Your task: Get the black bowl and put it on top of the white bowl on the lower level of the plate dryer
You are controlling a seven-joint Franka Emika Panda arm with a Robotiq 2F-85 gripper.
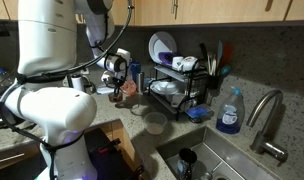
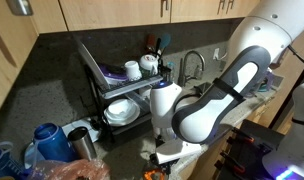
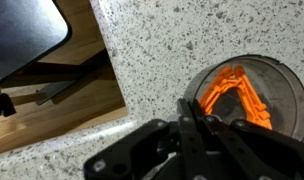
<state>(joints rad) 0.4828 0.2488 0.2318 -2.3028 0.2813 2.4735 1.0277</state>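
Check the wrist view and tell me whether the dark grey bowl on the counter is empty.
No, the dark grey bowl has a bunch of orange sticks lying inside it.

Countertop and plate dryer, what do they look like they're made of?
Countertop: probably polished granite or stone composite, going by its pale, dark-flecked speckle. Plate dryer: seemingly black-coated metal wire, judging by its thin dark bars; sheen unclear.

speckled stone counter (image 3: 172, 40) with a translucent bowl (image 1: 154, 123), the plate dryer (image 1: 182, 90) and a blue bottle (image 1: 229, 112)
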